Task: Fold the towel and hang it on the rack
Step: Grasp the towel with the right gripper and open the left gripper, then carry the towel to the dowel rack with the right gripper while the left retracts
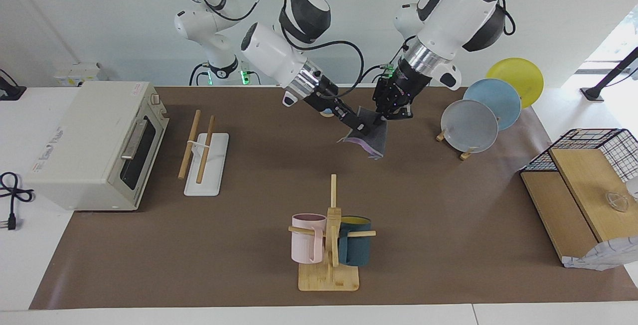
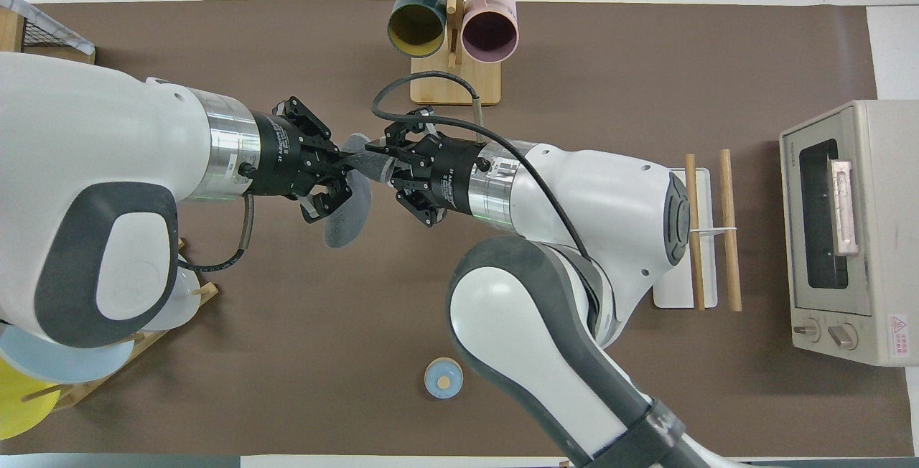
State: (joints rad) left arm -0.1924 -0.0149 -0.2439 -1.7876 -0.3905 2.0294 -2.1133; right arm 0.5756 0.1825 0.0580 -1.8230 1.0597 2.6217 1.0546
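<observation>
You're seeing the left gripper (image 1: 385, 116) pinching a top corner of the thin fuzzy purple-and-grey towel (image 1: 374, 139), which is hanging over the brown mat (image 1: 448, 225). The right gripper (image 1: 363, 128) is on the other top edge, fingers apparently closing on it, though I can't tell for certain. The wood-rod rack with white base (image 1: 205, 158) is sitting well apart, beside the toaster oven (image 1: 94, 143).
</observation>
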